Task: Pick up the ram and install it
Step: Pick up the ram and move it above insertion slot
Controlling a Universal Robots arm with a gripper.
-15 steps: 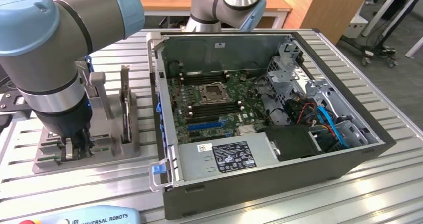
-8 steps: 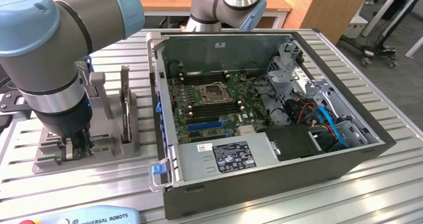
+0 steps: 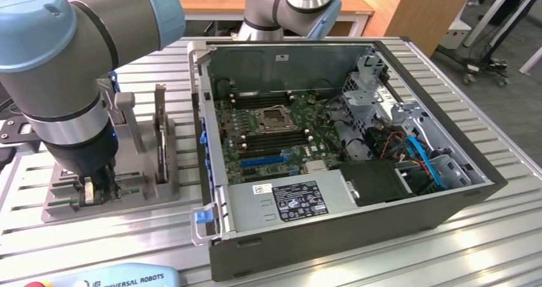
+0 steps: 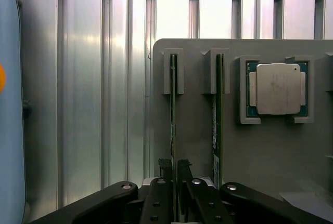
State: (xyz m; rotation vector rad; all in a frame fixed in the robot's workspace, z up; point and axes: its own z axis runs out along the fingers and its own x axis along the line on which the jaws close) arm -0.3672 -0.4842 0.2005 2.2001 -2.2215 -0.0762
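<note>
The ram (image 4: 173,109) stands on edge in a slot of the grey holder block (image 4: 195,125), a thin green stick seen from above. My gripper (image 4: 174,168) is lowered over its middle. One black finger (image 4: 165,166) sits on each side of the stick, with the jaws closed on it. A second green stick (image 4: 216,115) stands in the neighbouring slot. In the exterior view my gripper (image 3: 87,195) reaches down onto the holder block (image 3: 127,195) at the exterior view's left, beside the open computer case (image 3: 339,211).
A square silver processor chip (image 4: 276,89) lies in a nest on the holder. The motherboard (image 3: 271,128) lies inside the case, with a power supply (image 3: 288,201) and cables. A teach pendant (image 3: 110,277) sits at the table's front edge. The table is ribbed aluminium (image 4: 93,104).
</note>
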